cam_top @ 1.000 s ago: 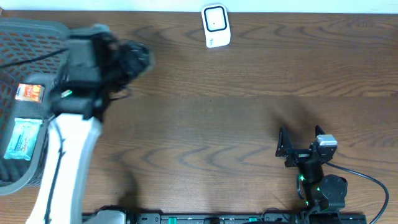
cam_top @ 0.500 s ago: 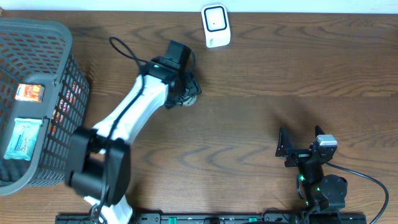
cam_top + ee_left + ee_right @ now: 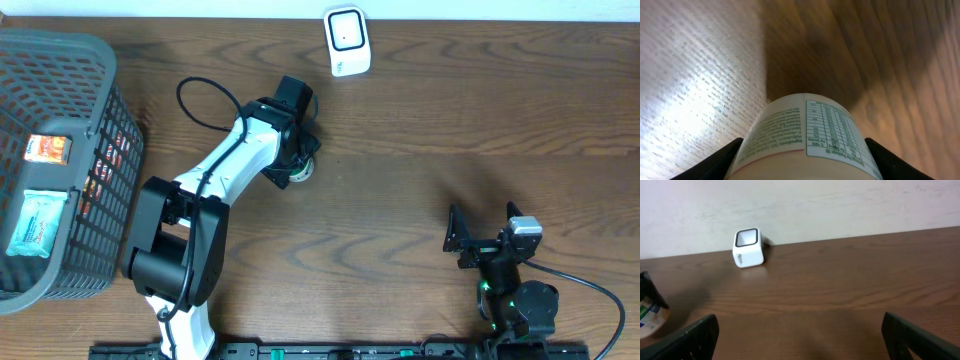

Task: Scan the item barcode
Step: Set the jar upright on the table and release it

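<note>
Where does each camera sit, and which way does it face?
Overhead: above the table, facing straight down; left arm, right arm, basket, scanner show.
Left wrist: on the left arm, facing the container its left hand grips.
Right wrist: on the right arm, facing across the table to the scanner; open right hand's fingers show.
Shared: scanner, overhead and right wrist; container, all three.

Looks like a mock shop checkout set up on a robotics test bench. Dark wood-grain table [image 3: 450,110], plain pale wall [image 3: 840,205] behind. Grey mesh shopping basket [image 3: 112,150] holds packaged goods [image 3: 38,224] — small white barcode scanner [image 3: 347,42] stands at the far edge. Two robot arms [image 3: 225,165] rise from a black rail [image 3: 340,352] at the near edge — a lab rig.
</note>
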Robot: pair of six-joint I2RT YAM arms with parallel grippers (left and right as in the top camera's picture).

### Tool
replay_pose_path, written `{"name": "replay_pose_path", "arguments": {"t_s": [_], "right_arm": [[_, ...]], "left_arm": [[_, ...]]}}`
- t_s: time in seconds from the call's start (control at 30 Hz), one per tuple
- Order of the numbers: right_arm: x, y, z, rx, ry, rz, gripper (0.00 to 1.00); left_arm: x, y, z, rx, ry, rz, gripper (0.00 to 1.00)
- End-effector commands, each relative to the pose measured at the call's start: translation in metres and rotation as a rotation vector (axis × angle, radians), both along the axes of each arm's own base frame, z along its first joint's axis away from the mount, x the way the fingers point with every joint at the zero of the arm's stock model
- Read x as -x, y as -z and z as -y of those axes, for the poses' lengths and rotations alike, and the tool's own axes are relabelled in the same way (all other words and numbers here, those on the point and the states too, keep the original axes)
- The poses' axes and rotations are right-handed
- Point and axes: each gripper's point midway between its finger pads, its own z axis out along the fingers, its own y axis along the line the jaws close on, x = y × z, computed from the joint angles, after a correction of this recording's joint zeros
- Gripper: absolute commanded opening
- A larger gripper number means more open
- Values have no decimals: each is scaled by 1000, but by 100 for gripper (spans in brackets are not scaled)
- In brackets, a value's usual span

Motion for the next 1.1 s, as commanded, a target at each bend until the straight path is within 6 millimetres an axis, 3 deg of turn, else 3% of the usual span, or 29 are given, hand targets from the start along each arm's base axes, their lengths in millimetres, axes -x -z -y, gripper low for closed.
{"name": "replay_pose_path", "arguments": {"t_s": [0.0, 0.13, 0.33, 0.8, 0.9, 1.07], "right_arm": [[0, 1, -2, 15, -12, -2, 99], [0, 1, -2, 15, -12, -2, 99], [0, 1, -2, 15, -12, -2, 99], [0, 1, -2, 15, -12, -3, 99], [0, 1, -2, 15, -12, -3, 99], [0, 1, -2, 15, -12, -3, 99]], "left_arm": [[-3, -4, -2, 5, -134, -4, 71], [7, 4, -5, -25, -130, -29, 71], [25, 14, -25, -142, -120, -78, 71], [34, 43, -33, -215, 16, -146, 72], [30, 39, -32, -212, 35, -132, 98], [11, 8, -25, -189, 112, -40, 98]]}}
